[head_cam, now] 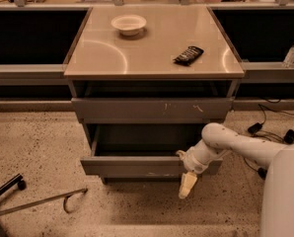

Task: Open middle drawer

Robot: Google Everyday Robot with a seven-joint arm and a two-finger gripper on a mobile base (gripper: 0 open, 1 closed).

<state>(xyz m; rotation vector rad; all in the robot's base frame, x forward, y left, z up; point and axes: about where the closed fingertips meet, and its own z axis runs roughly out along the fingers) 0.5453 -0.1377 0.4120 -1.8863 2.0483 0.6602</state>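
Observation:
The middle drawer [132, 166] is a wide grey drawer with a plain flat front. It stands pulled out from the cabinet, and its dark box interior [142, 139] shows behind the front. Above it is the grey front with white scuff marks [152, 110]. My gripper [188, 184] hangs on the white arm [236, 144] at the right part of the middle drawer's front, with its pale tip pointing down just below the front's lower edge. The lowest front is hidden behind the pulled-out drawer.
On the cabinet top [107, 58] are a white bowl [129, 23] and a black packet [189, 55]. A water bottle [292, 52] stands on the right ledge. Cables [270, 127] lie on the floor at the right, and metal chair legs [33, 201] at the left.

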